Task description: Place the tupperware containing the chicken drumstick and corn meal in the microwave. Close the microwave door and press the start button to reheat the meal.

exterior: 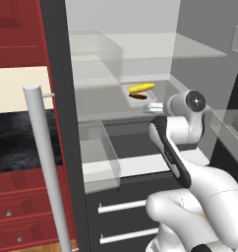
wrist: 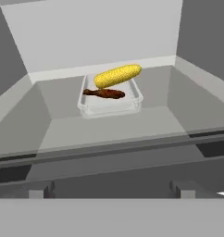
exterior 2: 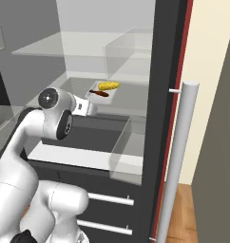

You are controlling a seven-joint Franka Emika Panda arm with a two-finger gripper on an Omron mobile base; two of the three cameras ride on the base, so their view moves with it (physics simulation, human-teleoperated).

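The tall flat black fridge door point(exterior: 59, 98) stands swung open, off to the gripper's left, its long grey cylindrical bar handle point(exterior: 44, 162) nearest to me. Straight ahead of the gripper lies the large grey fridge cavity point(wrist: 63, 125), its see-through shelf reaching back to a pale rear wall. Clear box-shaped bins point(exterior: 99, 155) hang on the inside of the door, one above and one below the gripper's level. The white arm's two-finger gripper point(wrist: 111, 190) hovers just outside the front lip of the cavity, fingers point(wrist: 185, 189) spread wide with nothing between them. Further in, well apart from the fingertips, the small translucent grey-white rectangular tupperware point(wrist: 110, 104) sits on the shelf toward the back. In it, the bright yellow corn cob point(wrist: 117, 76) lies on the far side, and the dark reddish-brown chicken drumstick point(wrist: 104, 93) lies just beside it, nearer the gripper.
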